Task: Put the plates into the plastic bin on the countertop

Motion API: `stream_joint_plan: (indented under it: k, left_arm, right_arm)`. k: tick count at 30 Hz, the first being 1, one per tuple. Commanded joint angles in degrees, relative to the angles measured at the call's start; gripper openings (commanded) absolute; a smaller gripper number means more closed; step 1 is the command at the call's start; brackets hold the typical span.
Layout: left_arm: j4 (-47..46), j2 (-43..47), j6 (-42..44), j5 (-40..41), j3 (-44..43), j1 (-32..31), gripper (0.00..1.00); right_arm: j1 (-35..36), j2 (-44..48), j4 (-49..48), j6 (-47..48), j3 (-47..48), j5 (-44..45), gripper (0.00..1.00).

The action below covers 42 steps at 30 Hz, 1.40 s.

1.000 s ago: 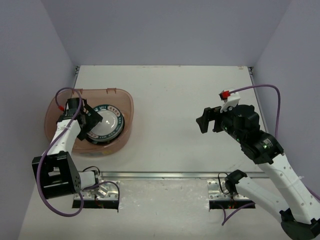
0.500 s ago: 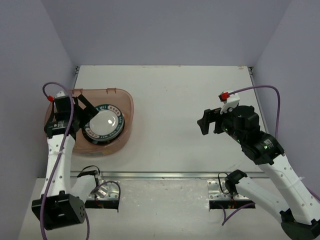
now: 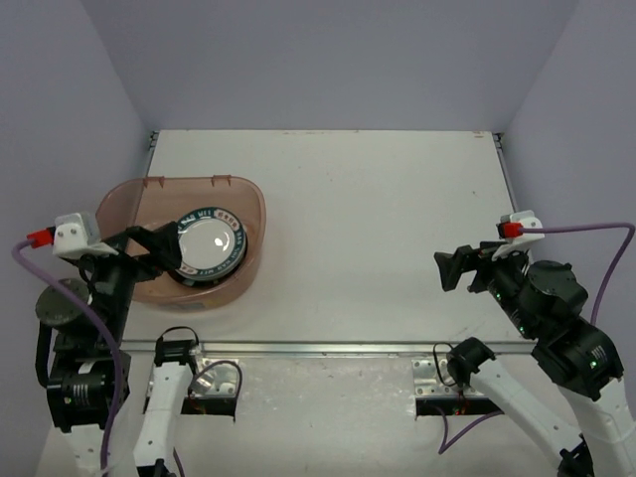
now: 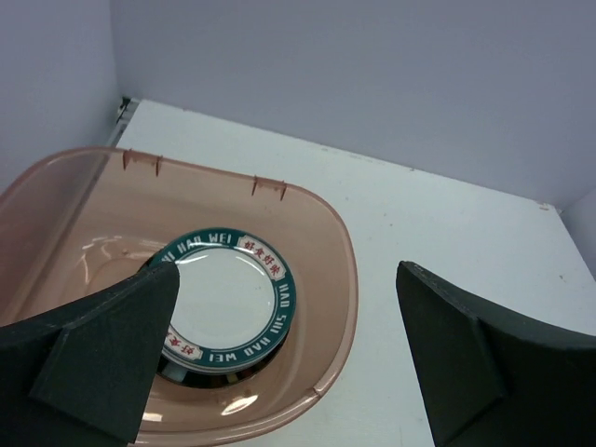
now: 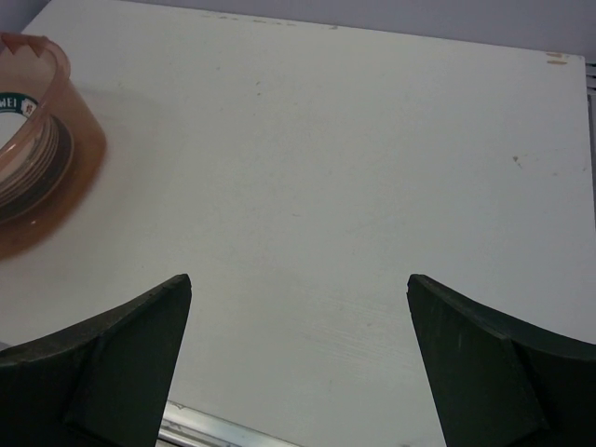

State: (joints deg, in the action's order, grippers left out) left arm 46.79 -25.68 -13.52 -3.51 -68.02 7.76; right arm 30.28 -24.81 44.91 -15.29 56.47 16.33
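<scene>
The translucent pinkish-brown plastic bin [image 3: 248, 204] stands at the left of the white countertop [image 3: 378, 219]. A stack of plates [image 3: 211, 241] lies inside it; the top one is white with a teal-and-red lettered rim [image 4: 219, 303], and a dark-rimmed plate shows beneath. My left gripper [image 3: 164, 248] hovers over the bin's near-left side, open and empty, above the stack [image 4: 287, 270]. My right gripper [image 3: 455, 270] is open and empty over bare countertop at the right [image 5: 298, 277]. The right wrist view catches the bin [image 5: 74, 158] at its left edge.
A metal front edge [image 3: 328, 348] runs along the near side of the countertop, with both arm bases on my side of it. Pale lavender walls [image 3: 328, 60] close in the back and both sides. Purple cables loop off each wrist.
My left arm has risen up out of the bin, gripper staying open. My right arm has drawn back to the right and nearer the front edge.
</scene>
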Motion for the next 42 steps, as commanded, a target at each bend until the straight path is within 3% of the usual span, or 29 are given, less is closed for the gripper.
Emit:
stream_joint_plan:
  k: [1, 10, 42]
  left_arm:
    - [0.57, 4.59, 3.58, -2.57, 4.47, -2.59, 1.0]
    - [-1.86, 11.66, 2.36, 1.01, 13.8, -3.19, 1.0]
    - [-2.58, 10.74, 1.22, -3.87, 16.16, -3.28, 1.0]
  right_arm:
    - [0.13, 0.64, 2.7, 3.45, -0.66, 1.57, 0.99]
    - [0.13, 2.31, 1.71, 3.9, -4.8, 1.48, 0.99]
    - [0.13, -0.58, -0.35, 3.69, -7.43, 1.34, 0.99]
